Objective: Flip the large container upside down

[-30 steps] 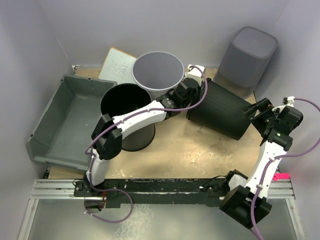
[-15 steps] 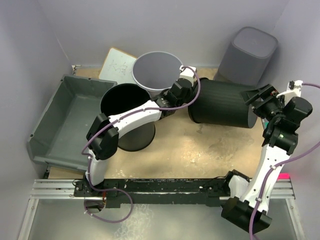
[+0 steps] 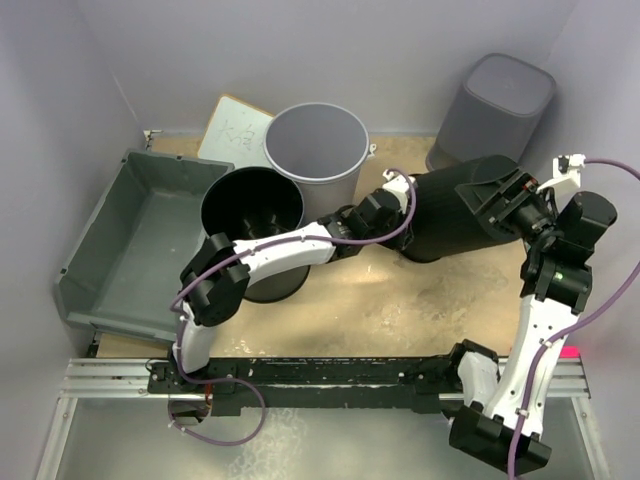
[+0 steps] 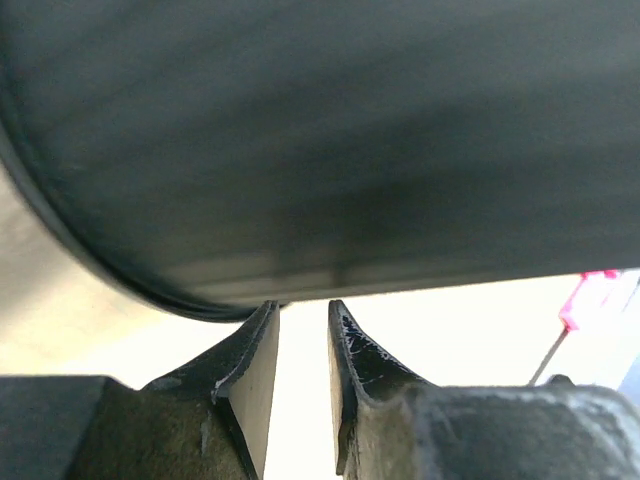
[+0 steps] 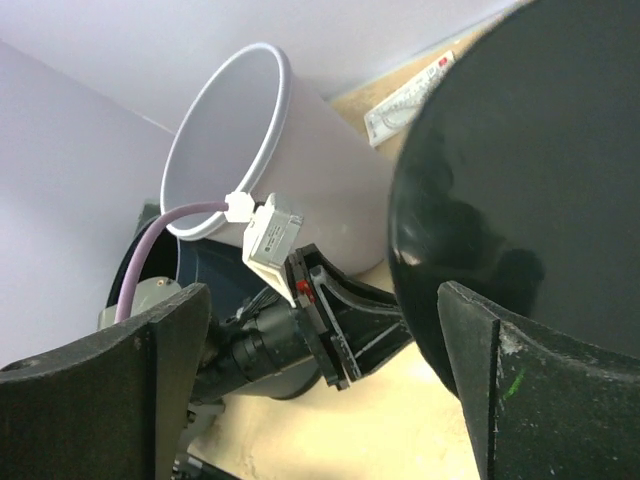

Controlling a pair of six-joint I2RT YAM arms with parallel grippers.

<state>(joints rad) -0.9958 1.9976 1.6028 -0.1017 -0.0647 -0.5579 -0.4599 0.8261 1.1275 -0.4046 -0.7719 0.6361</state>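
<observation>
Grey shallow rectangular plastic tub [image 3: 135,245] sits open side up at the left edge of the sandy table [image 3: 400,300], and I see it well apart from both arms. My left gripper [image 4: 303,312] has its fingers narrowly parted with nothing between them, tips at the rim of a black ribbed round bucket [image 3: 450,215] that is tipped over. My right gripper [image 3: 515,203] is spread wide at that bucket's base.
</observation>
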